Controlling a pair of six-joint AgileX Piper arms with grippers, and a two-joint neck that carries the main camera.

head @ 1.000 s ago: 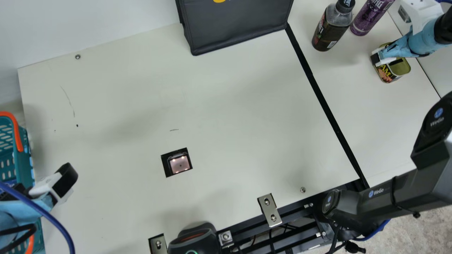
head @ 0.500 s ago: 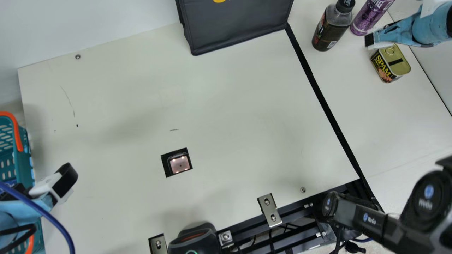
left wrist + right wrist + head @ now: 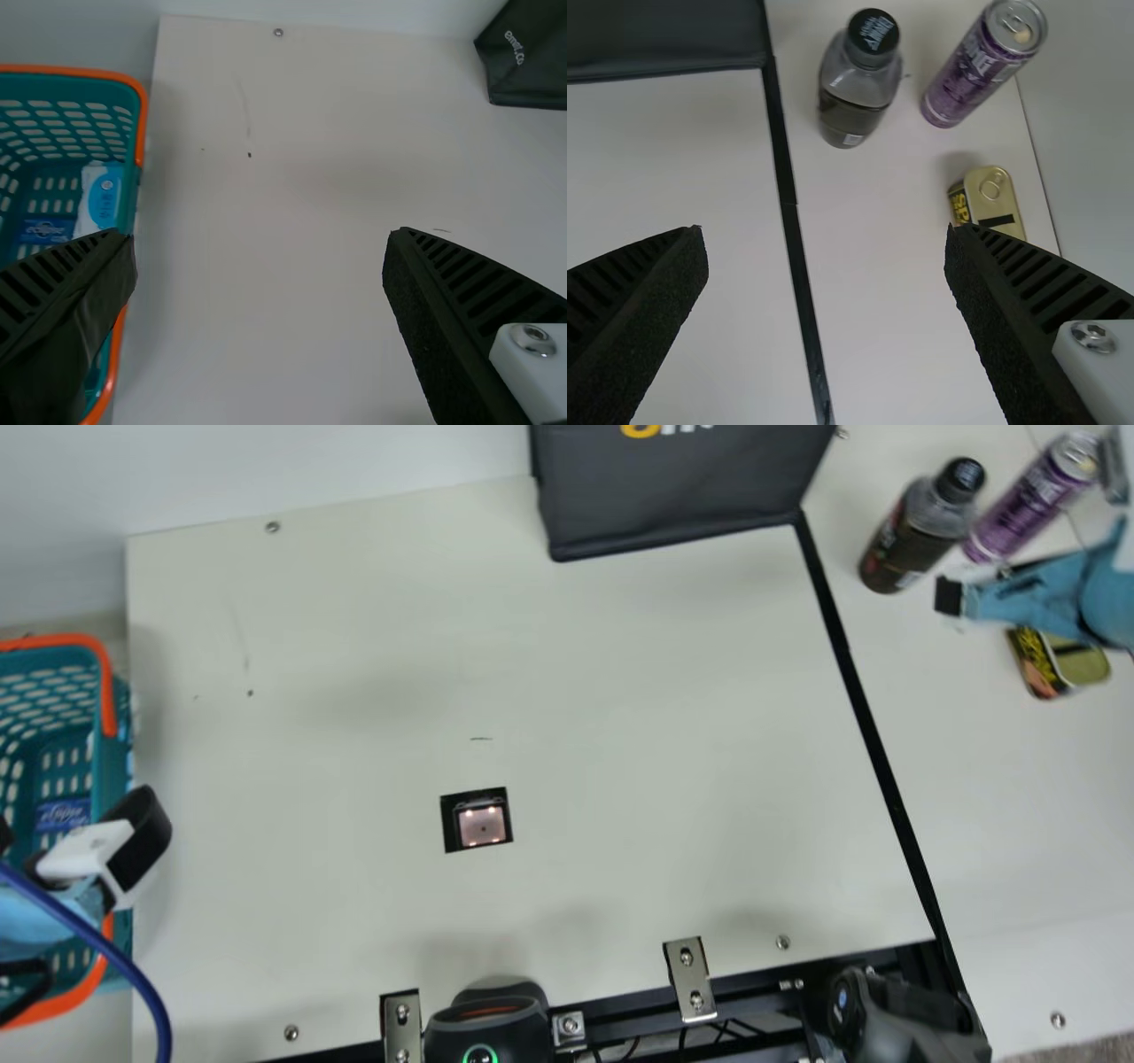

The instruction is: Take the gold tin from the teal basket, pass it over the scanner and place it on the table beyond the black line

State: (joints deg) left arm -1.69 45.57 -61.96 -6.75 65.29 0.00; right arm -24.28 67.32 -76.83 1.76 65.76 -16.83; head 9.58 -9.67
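Withdrawn from the gold tin [image 3: 1078, 664], my right gripper [image 3: 824, 232] gapes empty, main-view three o'clock holding that rigid, likely weighty can, best side-gripped.

A bottle [image 3: 912, 540] stands between black bag [image 3: 678, 500] and purple can [image 3: 1028, 506].

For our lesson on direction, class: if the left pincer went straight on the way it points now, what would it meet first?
The left pincer would probably meet the table, though one finger, in line with the basket, might touch that first; depth is unclear.
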